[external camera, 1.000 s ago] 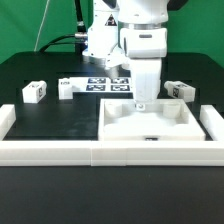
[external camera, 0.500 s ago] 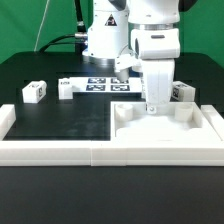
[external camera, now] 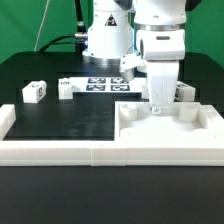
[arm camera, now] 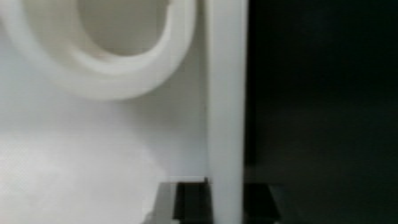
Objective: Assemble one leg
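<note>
The large flat white panel lies in the corner of the white border rails at the exterior view's right. My gripper stands upright over the panel's far edge, shut on its thin raised wall. In the wrist view the dark fingertips sit on both sides of that wall, beside a round recess. Two legs, small white blocks with tags, lie on the black table at the exterior view's left. A third leg shows just behind the gripper.
The marker board lies at the back middle, in front of the robot base. The border rails run along the near side and both ends of the black table.
My gripper has moved toward the exterior view's right, sliding the panel with it into the corner of the rails. The legs have not moved.
</note>
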Controlling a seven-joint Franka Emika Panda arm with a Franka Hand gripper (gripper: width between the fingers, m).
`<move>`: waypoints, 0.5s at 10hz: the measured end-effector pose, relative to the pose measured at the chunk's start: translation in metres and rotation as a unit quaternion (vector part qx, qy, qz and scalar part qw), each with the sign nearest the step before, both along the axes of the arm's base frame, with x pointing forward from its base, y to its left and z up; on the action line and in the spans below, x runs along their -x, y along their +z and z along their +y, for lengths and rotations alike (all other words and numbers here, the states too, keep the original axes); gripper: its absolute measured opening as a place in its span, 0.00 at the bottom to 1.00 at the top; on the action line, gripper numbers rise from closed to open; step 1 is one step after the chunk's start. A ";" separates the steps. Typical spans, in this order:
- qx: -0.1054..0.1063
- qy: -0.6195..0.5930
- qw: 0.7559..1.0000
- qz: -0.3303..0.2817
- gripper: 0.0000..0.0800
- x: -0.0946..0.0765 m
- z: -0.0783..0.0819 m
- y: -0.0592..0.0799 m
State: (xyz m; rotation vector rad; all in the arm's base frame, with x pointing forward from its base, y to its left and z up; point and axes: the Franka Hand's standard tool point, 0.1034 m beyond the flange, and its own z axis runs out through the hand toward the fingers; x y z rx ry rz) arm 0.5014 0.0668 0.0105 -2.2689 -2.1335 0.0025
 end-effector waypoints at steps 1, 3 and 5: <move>0.000 0.000 1.000 0.000 0.17 0.000 0.000 0.000; 0.000 -0.001 1.000 0.001 0.34 0.001 -0.001 0.000; 0.000 -0.001 1.000 0.001 0.72 0.001 -0.001 0.000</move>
